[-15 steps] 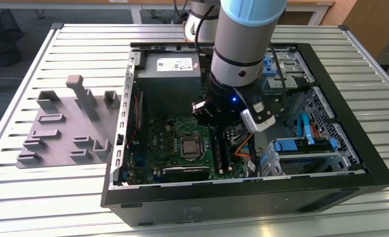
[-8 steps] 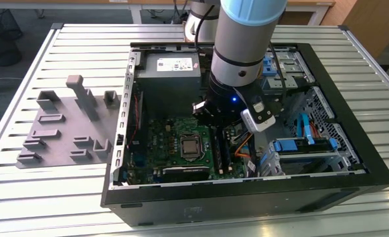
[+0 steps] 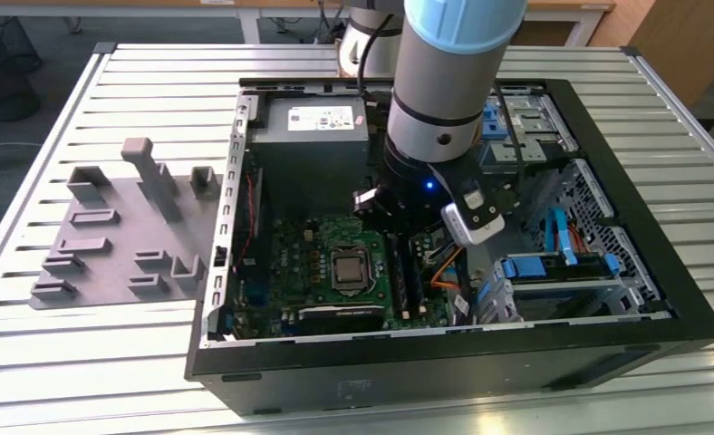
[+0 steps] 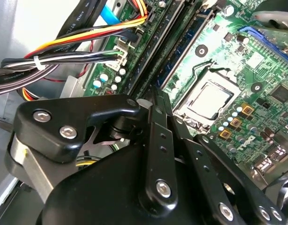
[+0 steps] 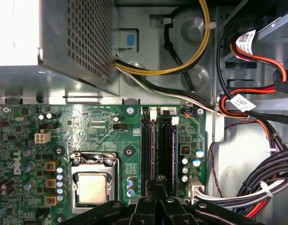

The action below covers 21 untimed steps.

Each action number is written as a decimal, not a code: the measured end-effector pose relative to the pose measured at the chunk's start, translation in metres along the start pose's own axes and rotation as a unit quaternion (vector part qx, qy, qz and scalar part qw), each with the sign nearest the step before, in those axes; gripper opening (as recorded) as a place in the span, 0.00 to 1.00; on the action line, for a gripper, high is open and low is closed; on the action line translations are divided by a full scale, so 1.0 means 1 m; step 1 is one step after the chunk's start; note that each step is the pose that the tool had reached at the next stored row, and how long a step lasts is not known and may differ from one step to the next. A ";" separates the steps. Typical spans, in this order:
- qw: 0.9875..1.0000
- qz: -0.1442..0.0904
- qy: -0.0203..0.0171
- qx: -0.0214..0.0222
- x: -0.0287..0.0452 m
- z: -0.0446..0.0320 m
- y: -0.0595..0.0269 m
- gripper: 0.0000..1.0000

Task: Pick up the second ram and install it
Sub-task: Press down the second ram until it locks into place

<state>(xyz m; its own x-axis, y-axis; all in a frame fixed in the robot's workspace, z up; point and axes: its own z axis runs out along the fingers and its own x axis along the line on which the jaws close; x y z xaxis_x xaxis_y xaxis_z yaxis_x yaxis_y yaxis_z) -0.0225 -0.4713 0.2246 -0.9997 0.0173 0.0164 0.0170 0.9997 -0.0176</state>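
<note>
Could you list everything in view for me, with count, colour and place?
Computer case: one, black, open on the slatted table.
Motherboard: one, green, on the case floor.
Processor socket: one, silver, mid-board.
Ram sticks: two, blue with dark chips, standing in the slots beside the socket.
Power supply: one, grey, at the case's far end.
Cables: several, mixed colours, beside the board.
Tray: one, grey, with raised blocks, on the exterior view's left.
Gripper: one, black, over the ram slots.
</note>
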 end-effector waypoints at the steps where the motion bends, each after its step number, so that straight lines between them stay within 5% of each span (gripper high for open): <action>1: 1.000 0.000 0.000 0.000 0.0000 0.0001 0.0000 0.11; 15: 1.000 0.000 0.001 0.001 -0.0002 0.0100 0.0002 0.11; 18: 1.000 0.000 0.000 -0.002 -0.0003 0.0057 0.0006 0.11; 21: 1.000 0.000 0.001 0.000 0.0001 -0.0084 -0.0001 0.11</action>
<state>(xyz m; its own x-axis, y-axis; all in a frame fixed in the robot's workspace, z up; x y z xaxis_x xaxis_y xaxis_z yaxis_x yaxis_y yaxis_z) -0.0225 -0.4713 0.2330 -0.9997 0.0173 0.0183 0.0170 0.9997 -0.0177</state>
